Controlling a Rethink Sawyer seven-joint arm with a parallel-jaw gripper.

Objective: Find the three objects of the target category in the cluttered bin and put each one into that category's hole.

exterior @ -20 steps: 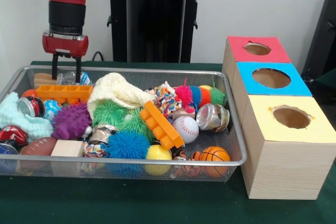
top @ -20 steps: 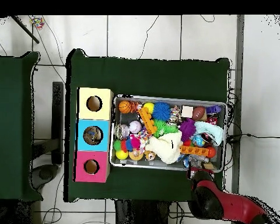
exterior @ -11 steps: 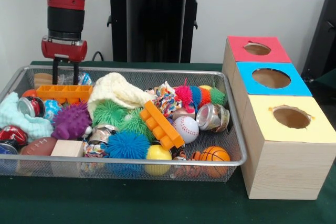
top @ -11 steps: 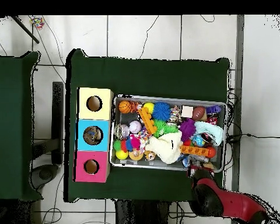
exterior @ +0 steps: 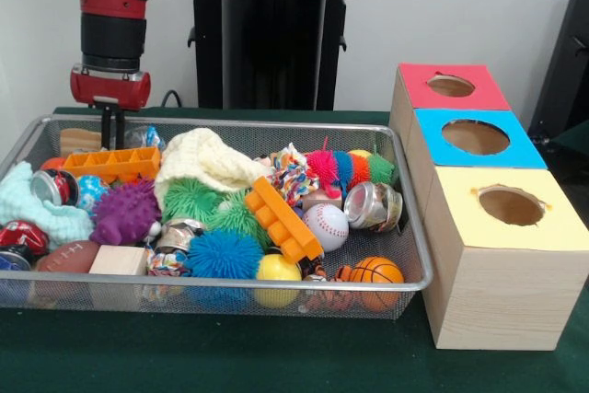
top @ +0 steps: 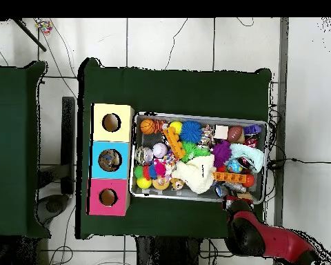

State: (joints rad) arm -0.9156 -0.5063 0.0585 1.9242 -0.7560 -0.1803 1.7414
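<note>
A wire mesh bin (exterior: 230, 122) holds several toys. At its far left a flat orange studded block (exterior: 112, 163) lies slightly tilted, right end higher. My gripper (exterior: 112, 135) stands just behind that block, fingers drawn close together and reaching down to its top edge. A second orange block (exterior: 282, 218) leans mid-bin beside a baseball (exterior: 327, 225), with a basketball (exterior: 375, 271) and a yellow ball (exterior: 278, 269) near the front. In the overhead view the flat orange block (top: 232, 177) lies by the bin's lower right edge, and the arm (top: 247, 231) hides the gripper.
Three boxes with round holes line the bin's right side: red (exterior: 419, 75), blue (exterior: 433, 149), yellow (exterior: 552, 227). A cream cloth (exterior: 207, 161), purple spiky ball (exterior: 124, 212), blue spiky ball (exterior: 224, 255), wooden cube (exterior: 118, 260) and jar (exterior: 373, 204) crowd the bin.
The fingers, spread wide a second ago, have closed to a narrow stance. The gripper sank slightly, and the flat orange block's right end has tipped up.
</note>
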